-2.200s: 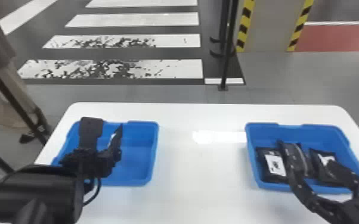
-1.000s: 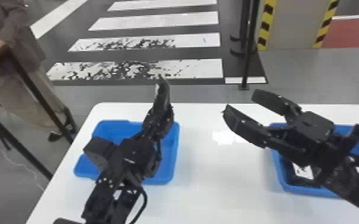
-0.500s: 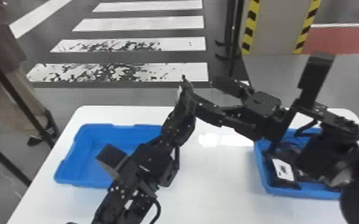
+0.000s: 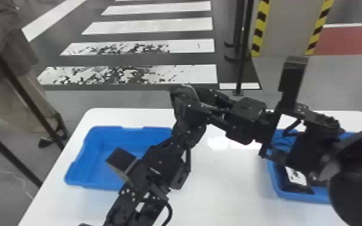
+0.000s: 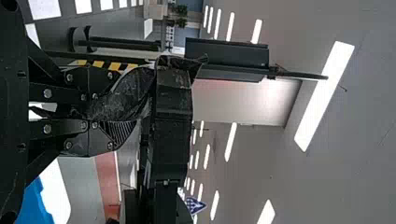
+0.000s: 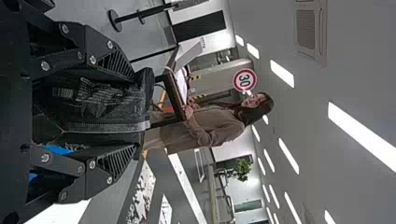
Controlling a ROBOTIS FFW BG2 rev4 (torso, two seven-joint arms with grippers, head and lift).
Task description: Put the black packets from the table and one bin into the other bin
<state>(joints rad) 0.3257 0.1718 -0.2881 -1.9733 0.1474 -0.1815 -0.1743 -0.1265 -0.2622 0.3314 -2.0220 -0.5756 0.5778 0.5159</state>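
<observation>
Above the middle of the white surface [image 4: 225,186], between two blue bins, holds a black packet [image 5: 126,95] up in the left gripper [image 4: 181,97], its fingers clamped on the crinkly wrapping. Has the right gripper [image 4: 200,99] brought in from the other side, fingertips near those of the left one. Keeps those right fingers spread apart, one to either side of the same packet, seen in the right wrist view with a pale strip along one edge. Cannot tell whether touching it there.

Reaches with the left arm [image 4: 159,165] from the bottom edge of the head view, across a corner of the left bin [image 4: 90,150]. Stretches the right arm [image 4: 312,141] in from the right edge, over the right bin [image 4: 303,196], hiding a good part of its inside. In that right bin, has another black packet [image 4: 291,188] lying near the front wall, with a white label [image 4: 296,176] facing up. Cannot tell how many more lie under the arm.

Beyond the far edge, has a floor with broad white stripes [image 4: 186,73], a thin black post [image 4: 242,66] and yellow-and-black striped edging [image 4: 260,28].
</observation>
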